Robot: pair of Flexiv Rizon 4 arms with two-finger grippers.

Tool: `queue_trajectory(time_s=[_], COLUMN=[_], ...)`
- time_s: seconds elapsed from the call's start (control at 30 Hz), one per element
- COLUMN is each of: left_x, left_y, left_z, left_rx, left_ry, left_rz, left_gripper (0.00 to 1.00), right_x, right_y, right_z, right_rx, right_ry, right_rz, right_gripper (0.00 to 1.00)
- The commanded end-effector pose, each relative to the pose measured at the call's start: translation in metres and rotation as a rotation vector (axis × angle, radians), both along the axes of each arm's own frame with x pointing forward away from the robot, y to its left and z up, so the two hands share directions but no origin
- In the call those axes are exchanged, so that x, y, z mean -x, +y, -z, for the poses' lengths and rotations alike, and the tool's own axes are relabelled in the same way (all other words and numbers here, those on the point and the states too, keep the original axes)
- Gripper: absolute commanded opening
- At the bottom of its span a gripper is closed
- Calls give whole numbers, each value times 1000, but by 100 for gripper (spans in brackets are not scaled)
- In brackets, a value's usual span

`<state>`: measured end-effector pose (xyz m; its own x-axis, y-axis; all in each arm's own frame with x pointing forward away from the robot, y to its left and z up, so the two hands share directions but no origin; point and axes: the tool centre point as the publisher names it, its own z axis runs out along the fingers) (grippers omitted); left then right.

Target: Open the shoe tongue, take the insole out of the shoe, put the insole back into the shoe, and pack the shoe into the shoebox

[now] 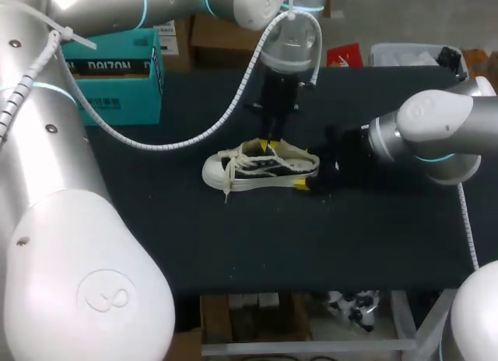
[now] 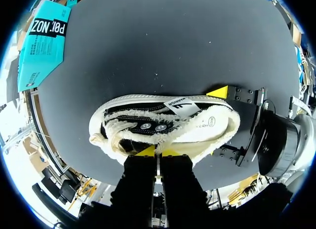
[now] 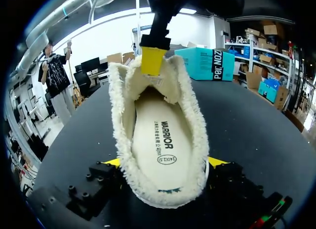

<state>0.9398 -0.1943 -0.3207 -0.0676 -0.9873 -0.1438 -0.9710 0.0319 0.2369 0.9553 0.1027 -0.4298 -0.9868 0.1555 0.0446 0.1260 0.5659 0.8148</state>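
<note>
**Tongue pinched from above, heel clamped from behind**

Our shoe [image 1: 261, 168] stands upright on the table [image 1: 233, 244], near its middle. Its long axis runs across the table, with the toe towards our left side and the heel towards our right.

Our right gripper [image 3: 165, 162] comes in low from the heel end. One yellow tip sits on each side of the heel, and both press against it, so it is gripping the shoe. From there the insole [image 3: 158, 145] lies flat in the open shoe, running straight ahead of that gripper towards the toe.

Our left gripper [image 2: 159, 151] hangs down over the shoe's throat. Its tips are drawn almost together, and as best we can judge they are closed on the fleecy top of the tongue [image 3: 157, 81].

We judge the tongue is being opened and the insole has not yet been lifted. The tongue has to go up and towards the toe, away from the right gripper, to free the opening. The left gripper is the nearer one to that opening. The shoebox [image 1: 117, 77] sits well apart at the table's far left.
</note>
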Motion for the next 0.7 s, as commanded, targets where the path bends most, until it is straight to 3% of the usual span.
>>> queue_trajectory(time_s=[0.03, 0.3, 0.47, 0.7], left_x=[15, 27, 25, 9], left_y=[15, 49, 66, 88], left_z=[-10, -10, -7, -8], left_rx=[74, 254, 357, 484], left_ry=[-62, -203, -288, -322], left_rz=[-3, -44, -74, -143], left_gripper=[0, 0, 0, 0], right_x=[-1, -1, -1, -1], right_y=[0, 0, 0, 0], right_z=[5, 5, 5, 5], right_rx=[-2, -2, -2, -2], right_ry=[0, 0, 0, 0], right_rz=[2, 2, 2, 2], right_gripper=[0, 0, 0, 0])
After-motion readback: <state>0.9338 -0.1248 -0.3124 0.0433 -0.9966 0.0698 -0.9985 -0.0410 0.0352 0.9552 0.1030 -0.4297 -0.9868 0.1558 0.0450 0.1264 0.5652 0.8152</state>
